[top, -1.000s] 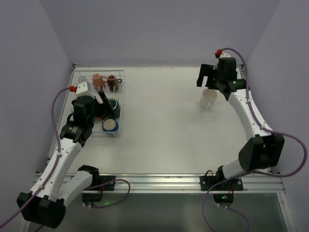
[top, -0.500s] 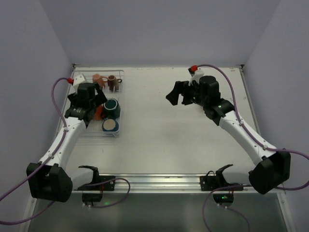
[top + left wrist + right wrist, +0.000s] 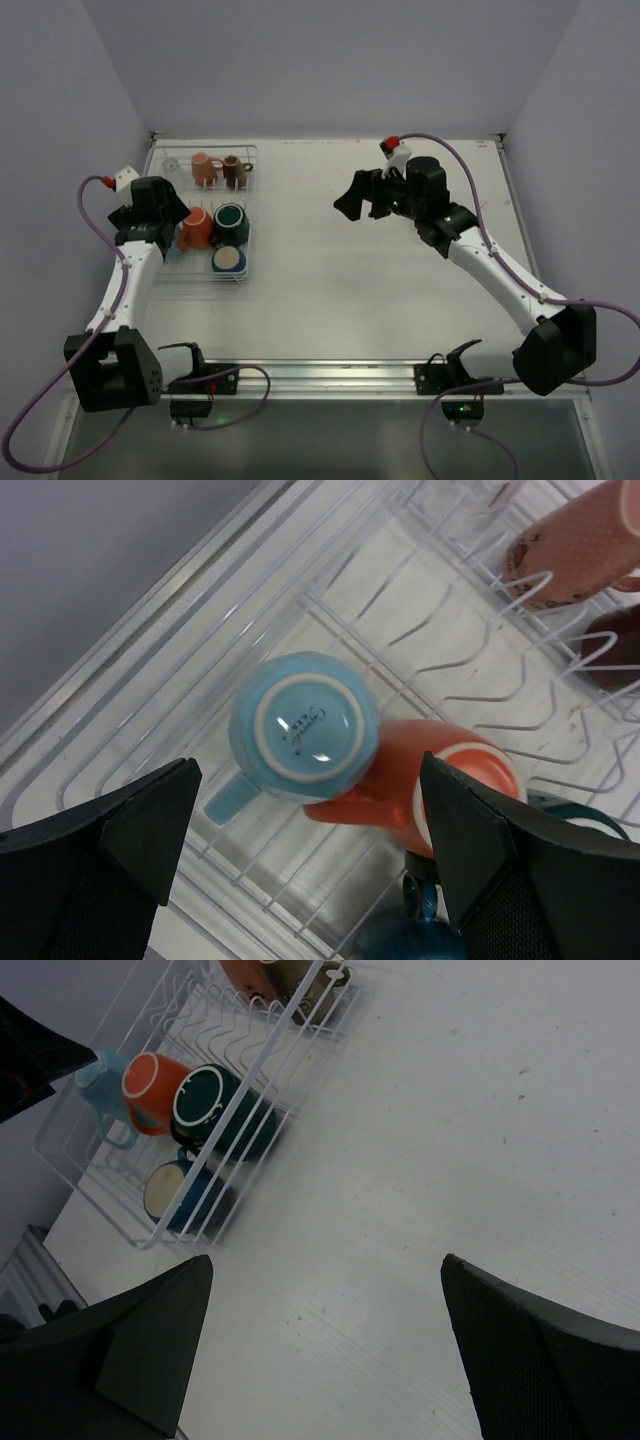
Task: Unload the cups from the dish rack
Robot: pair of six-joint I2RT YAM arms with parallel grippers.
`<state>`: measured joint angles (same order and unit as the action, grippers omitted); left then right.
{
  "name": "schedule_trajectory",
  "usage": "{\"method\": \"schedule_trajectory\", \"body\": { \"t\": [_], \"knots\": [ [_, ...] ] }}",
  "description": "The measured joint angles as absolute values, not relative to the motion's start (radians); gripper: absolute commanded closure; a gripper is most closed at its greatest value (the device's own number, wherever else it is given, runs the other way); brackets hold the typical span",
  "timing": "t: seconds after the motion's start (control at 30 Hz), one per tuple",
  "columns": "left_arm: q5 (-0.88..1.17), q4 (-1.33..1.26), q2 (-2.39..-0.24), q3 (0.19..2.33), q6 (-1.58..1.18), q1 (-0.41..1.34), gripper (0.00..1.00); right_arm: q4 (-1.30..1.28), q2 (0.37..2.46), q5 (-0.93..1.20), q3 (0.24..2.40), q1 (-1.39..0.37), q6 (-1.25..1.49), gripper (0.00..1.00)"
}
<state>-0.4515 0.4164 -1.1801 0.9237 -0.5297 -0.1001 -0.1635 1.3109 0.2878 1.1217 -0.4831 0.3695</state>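
The wire dish rack (image 3: 248, 190) stands at the table's back left. It holds a salmon pink cup (image 3: 203, 167), a dark brown cup (image 3: 233, 170), a clear glass (image 3: 172, 163), an orange cup (image 3: 195, 228), a dark green cup (image 3: 231, 220) and a navy cup (image 3: 229, 260). My left gripper (image 3: 158, 222) is open and empty above the rack's left side. In the left wrist view the gripper (image 3: 310, 865) hovers over an upturned light blue cup (image 3: 305, 725) and the orange cup (image 3: 440, 790). My right gripper (image 3: 362, 205) is open and empty over mid-table (image 3: 325, 1360). The white cup is hidden.
The rack (image 3: 200, 1150) lies far left in the right wrist view, with the orange cup (image 3: 150, 1085) and dark green cup (image 3: 215, 1110) in it. Purple walls close the table's left, back and right. A metal rail (image 3: 330, 375) runs along the near edge.
My left gripper has drawn back to the left, uncovering the orange cup. My right gripper has swung from the white cup at back right toward mid-table, and the arm now hides that cup.
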Motion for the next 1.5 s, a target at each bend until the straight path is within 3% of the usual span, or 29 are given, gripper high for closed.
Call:
{"method": "schedule_trajectory", "body": {
  "t": [0.23,0.63,0.77,0.8,0.9,1.0,1.2,1.5],
  "knots": [
    [-0.356,0.404,-1.301,0.943,-0.503,-0.218,0.0,-0.163,1.333,0.313,1.122,-0.492,0.369,0.01],
    [-0.262,0.381,-1.445,0.972,-0.444,-0.247,0.02,-0.164,1.337,0.325,1.133,-0.522,0.364,0.01],
    [-0.262,0.371,-1.473,0.986,-0.437,-0.249,0.26,-0.164,1.337,0.326,1.134,-0.525,0.362,0.01],
    [-0.261,0.368,-1.472,0.986,-0.434,-0.247,0.38,-0.164,1.337,0.326,1.134,-0.525,0.362,0.01],
    [-0.263,0.368,-1.467,0.986,-0.43,-0.247,0.59,-0.164,1.337,0.326,1.135,-0.526,0.362,0.01],
    [-0.266,0.392,-1.451,0.986,-0.426,-0.247,0.72,-0.164,1.338,0.325,1.135,-0.532,0.363,0.01],
    [-0.272,0.459,-1.325,1.006,-0.423,-0.247,0.88,-0.152,1.361,0.324,1.151,-0.589,0.386,0.01],
    [-0.21,0.488,-0.996,1.031,-0.437,-0.248,0.89,0.044,1.372,0.412,1.134,-0.69,0.574,0.01]
  ]
}}
